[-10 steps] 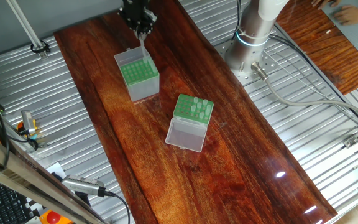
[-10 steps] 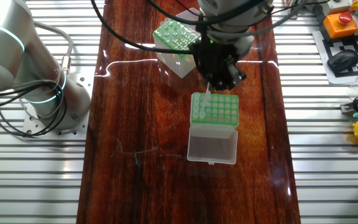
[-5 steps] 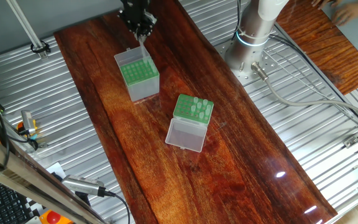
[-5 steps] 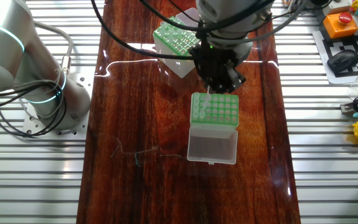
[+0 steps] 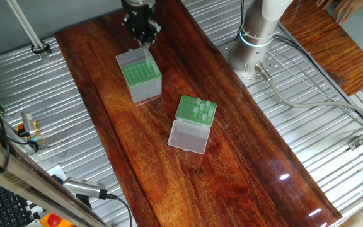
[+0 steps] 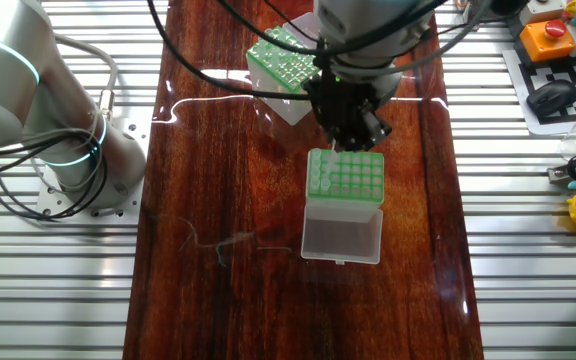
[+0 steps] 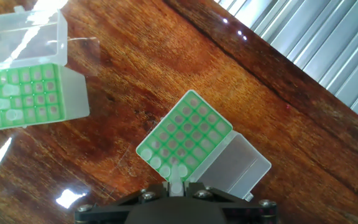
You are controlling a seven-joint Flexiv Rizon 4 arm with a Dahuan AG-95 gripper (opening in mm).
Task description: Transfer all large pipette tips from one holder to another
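Note:
My gripper (image 7: 176, 189) is shut on a whitish large pipette tip (image 7: 177, 178) and hangs over the second row from the edge of the grey-sided box (image 7: 185, 138), the other holder. A few tips (image 7: 162, 165) stand in the edge row. In the fixed views the gripper (image 5: 144, 40) (image 6: 336, 144) is right above this box (image 5: 142, 77) (image 6: 348, 176), with the held tip (image 5: 145, 48) reaching down to the green rack. Whether its point is in a hole is hidden. The whitish holder (image 5: 195, 110) (image 6: 280, 58) (image 7: 21, 98) stands apart and carries several tips (image 5: 201, 108).
The grey box's translucent lid (image 6: 340, 235) (image 7: 240, 163) lies open beside it. The whitish holder's clear lid (image 5: 188, 136) (image 7: 25, 38) is also folded open. The robot base (image 5: 255, 38) stands at the dark wooden table's (image 5: 244, 164) edge, with cables around it.
The gripper with the tip has shifted slightly and come a little lower toward the grey box's rack. Both boxes stay where they were.

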